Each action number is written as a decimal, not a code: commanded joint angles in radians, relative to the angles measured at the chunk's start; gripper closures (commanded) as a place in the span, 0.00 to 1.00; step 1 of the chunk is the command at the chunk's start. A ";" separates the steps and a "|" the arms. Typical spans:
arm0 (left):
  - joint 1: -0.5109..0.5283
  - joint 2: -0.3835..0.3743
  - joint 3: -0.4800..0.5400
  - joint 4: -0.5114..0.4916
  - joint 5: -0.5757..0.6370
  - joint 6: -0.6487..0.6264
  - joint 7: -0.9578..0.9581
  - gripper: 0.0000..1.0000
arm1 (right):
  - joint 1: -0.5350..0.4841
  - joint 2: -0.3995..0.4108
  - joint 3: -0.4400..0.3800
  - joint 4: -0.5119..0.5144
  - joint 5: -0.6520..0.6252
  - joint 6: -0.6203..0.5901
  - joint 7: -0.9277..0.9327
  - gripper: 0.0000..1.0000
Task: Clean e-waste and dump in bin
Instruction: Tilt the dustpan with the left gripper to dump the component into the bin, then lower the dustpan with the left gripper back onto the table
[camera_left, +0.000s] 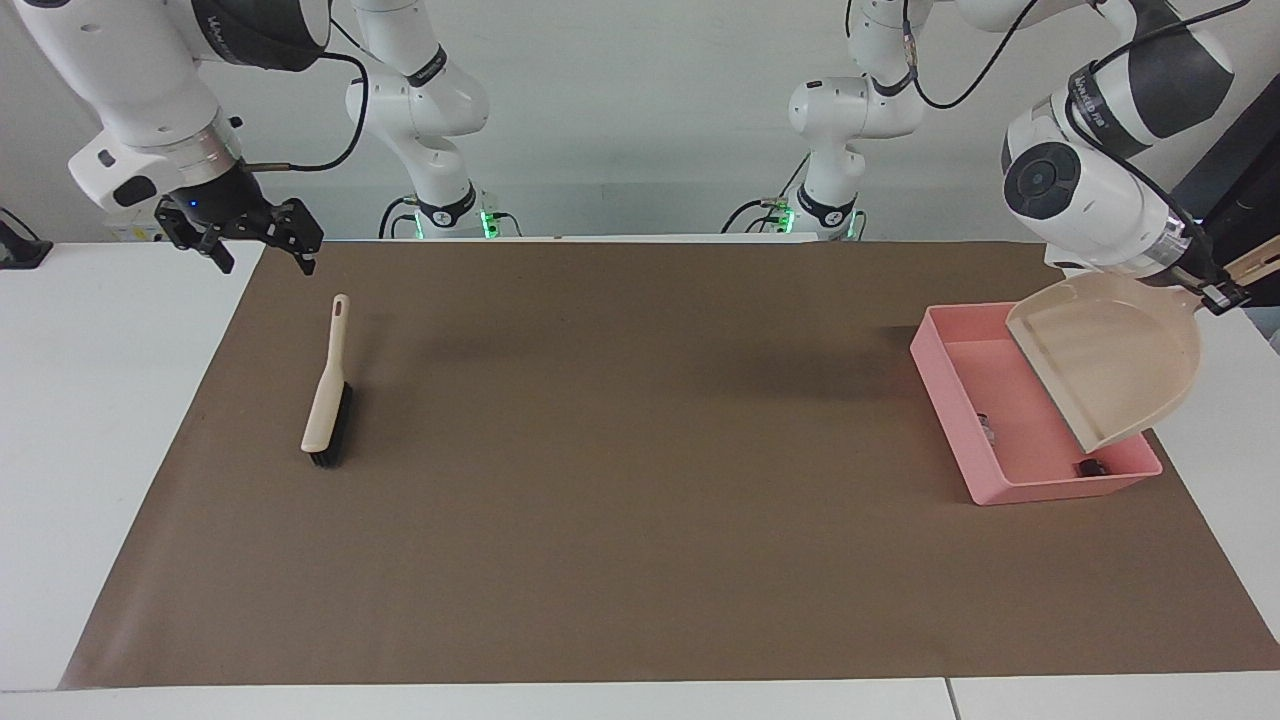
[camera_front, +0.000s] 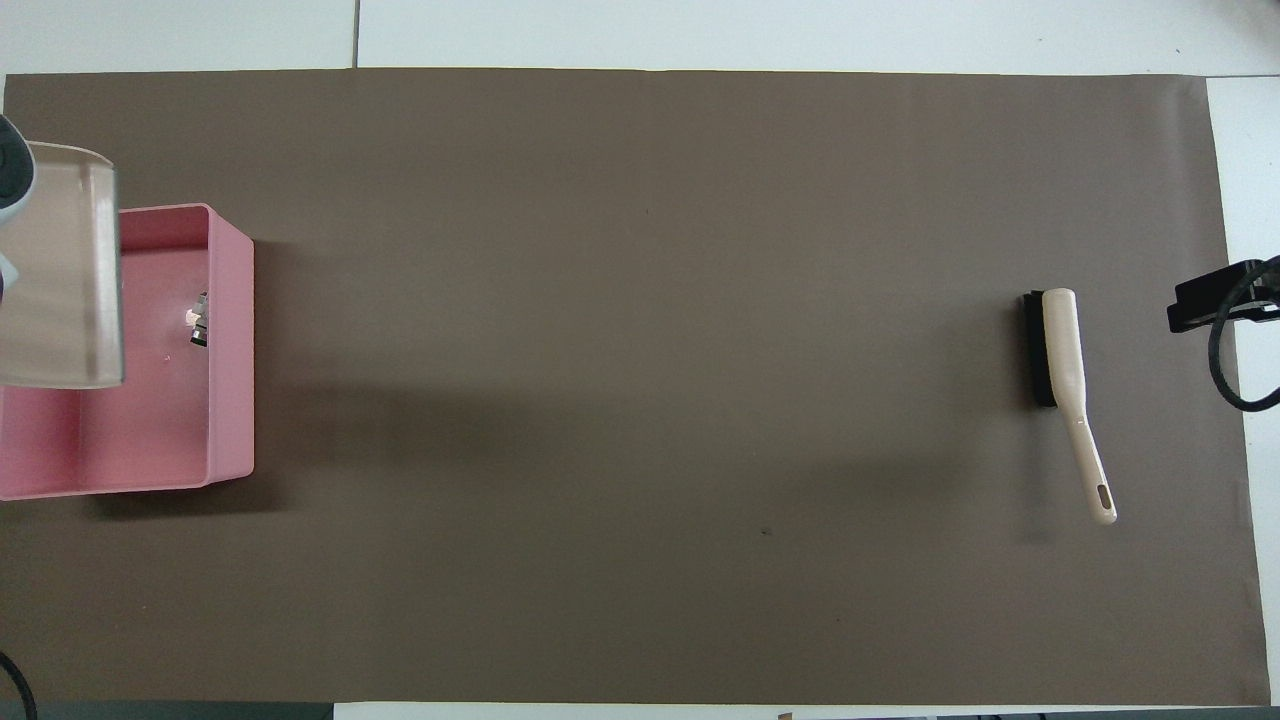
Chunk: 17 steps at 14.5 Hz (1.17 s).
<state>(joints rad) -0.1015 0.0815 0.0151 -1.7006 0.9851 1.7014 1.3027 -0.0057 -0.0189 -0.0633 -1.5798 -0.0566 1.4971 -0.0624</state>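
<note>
On the brown-matted counter (camera_left: 640, 560), I'm carrying the empty dustpan (camera_left: 1110, 365), clamped in the left gripper (camera_left: 1215, 290), over the pink bin (camera_left: 1010, 490) (e-waste (camera_left: 988, 428) lying inside); best keep its lip clear of the walls. The right gripper (camera_left: 262, 245), fingers apart, is waiting near the brush (camera_left: 327, 400).

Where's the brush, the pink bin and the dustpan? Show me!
brush (camera_left: 326, 400), facing view, on its cream back above the bristles
pink bin (camera_front: 231, 350), overhead view, on its side wall
dustpan (camera_left: 1115, 355), facing view, on its inner scoop face
</note>
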 joint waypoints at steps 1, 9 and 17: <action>-0.021 -0.009 0.008 0.032 -0.214 0.009 0.087 0.99 | -0.002 0.001 0.005 0.024 0.012 -0.017 0.031 0.00; -0.184 0.046 0.008 -0.094 -0.575 0.096 0.066 1.00 | -0.002 0.016 0.013 0.046 0.072 -0.041 0.108 0.00; -0.287 0.102 0.009 -0.286 -0.575 0.351 -0.186 1.00 | 0.032 0.016 0.017 0.044 0.009 -0.029 0.050 0.00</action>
<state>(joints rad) -0.3703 0.1707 0.0082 -1.9558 0.4238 2.0044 1.1751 0.0353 -0.0140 -0.0492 -1.5561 -0.0402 1.4758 0.0101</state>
